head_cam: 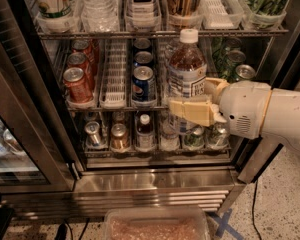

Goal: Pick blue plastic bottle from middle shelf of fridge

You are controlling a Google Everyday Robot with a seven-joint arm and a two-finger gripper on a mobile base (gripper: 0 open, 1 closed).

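Note:
The blue plastic bottle [187, 73] has a white cap, amber-brown drink and a white-and-blue label. It stands upright in my gripper [202, 100], which is shut on its lower half; one cream finger [192, 112] crosses the front of the bottle. The white arm comes in from the right. The bottle is held in front of the middle shelf [114, 105] of the fridge [39, 96], off the rack and just left of the green cans [238, 68]. The shelf lane behind the bottle is hidden.
The middle shelf holds red cans [77, 84] and blue Pepsi cans [143, 83]. Small cans [119, 136] line the rack below and tall bottles [95, 4] the rack above. The glass door [10, 134] stands open at left. A plastic bin [157, 226] lies below the steel grille [155, 196].

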